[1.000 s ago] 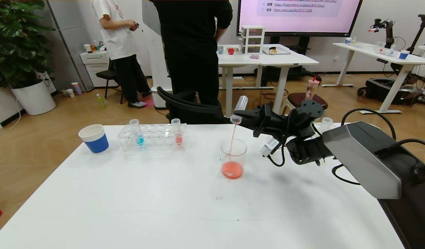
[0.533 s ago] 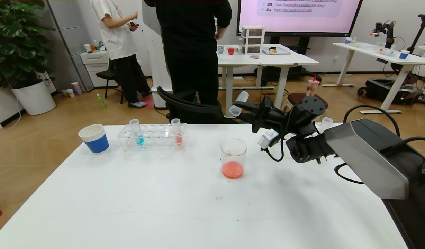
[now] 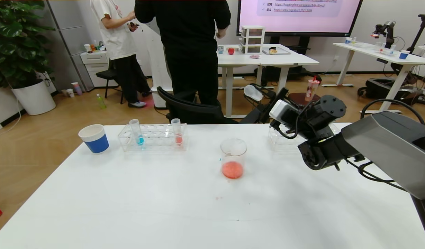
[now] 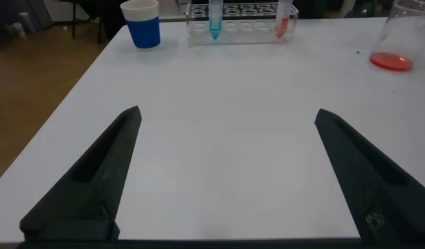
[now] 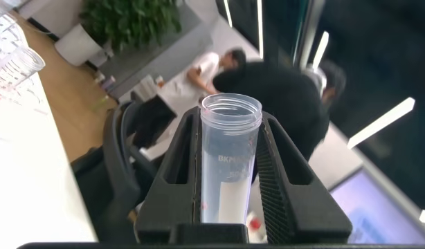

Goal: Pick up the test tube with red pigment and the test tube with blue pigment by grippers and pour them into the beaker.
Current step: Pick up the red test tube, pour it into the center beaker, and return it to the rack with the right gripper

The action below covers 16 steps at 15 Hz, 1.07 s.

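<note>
The right gripper point(image 3: 260, 100), right of centre above the table's point(image 3: 164, 207) far edge, clamps an emptied tube point(image 3: 253, 92), while the beaker point(image 3: 233, 158) holds red liquid at centre, the blue tube point(image 3: 137, 133) stands racked upper left, and the left gripper point(image 4: 226, 173) gapes.

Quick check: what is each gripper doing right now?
Left gripper: open, empty, above the table.
Right gripper: shut on an emptied test tube, beyond the beaker.

Left gripper point(image 4: 226, 173) fingers point(image 4: 95, 187) apart above table point(image 4: 219, 97).
</note>
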### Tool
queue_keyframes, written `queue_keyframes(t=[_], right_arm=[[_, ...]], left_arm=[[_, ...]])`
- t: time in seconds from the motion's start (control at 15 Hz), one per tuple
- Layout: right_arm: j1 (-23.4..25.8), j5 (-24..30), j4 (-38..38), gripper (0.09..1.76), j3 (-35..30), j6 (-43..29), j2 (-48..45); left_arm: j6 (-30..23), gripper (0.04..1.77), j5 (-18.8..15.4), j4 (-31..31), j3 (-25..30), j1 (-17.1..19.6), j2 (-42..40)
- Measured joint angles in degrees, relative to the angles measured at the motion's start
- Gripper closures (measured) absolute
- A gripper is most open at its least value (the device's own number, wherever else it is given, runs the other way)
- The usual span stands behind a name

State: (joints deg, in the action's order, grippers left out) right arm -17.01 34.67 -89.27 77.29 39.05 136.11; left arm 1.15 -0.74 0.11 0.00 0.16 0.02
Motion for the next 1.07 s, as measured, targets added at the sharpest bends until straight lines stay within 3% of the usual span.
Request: queue_keyframes(t=[0.2, 0.33, 0.67, 1.07], right_arm=[[-1.9, -19.0, -0.1, 1.36, -12.3, -18.6, -6.6], [-3.3, -27.5, 1.7, 1.36, -16.1, -28.6, -10.3], [-3.2, -32.7, 19.2, 1.36, -21.7, -36.9, -18.5], [2.1, -34.2, 27.1, 1.36, -21.8, -38.0, -23.6]], left_arm=[[0.0, 0.06, 0.0, 0.0, 0.0, 0.0, 0.0], [0.0, 0.06, 0.0, 0.0, 0.0, 0.0, 0.0], [0.0, 0.06, 0.0, 0.0, 0.0, 0.0, 0.0], [0.0, 0.06, 0.0, 0.0, 0.0, 0.0, 0.0]])
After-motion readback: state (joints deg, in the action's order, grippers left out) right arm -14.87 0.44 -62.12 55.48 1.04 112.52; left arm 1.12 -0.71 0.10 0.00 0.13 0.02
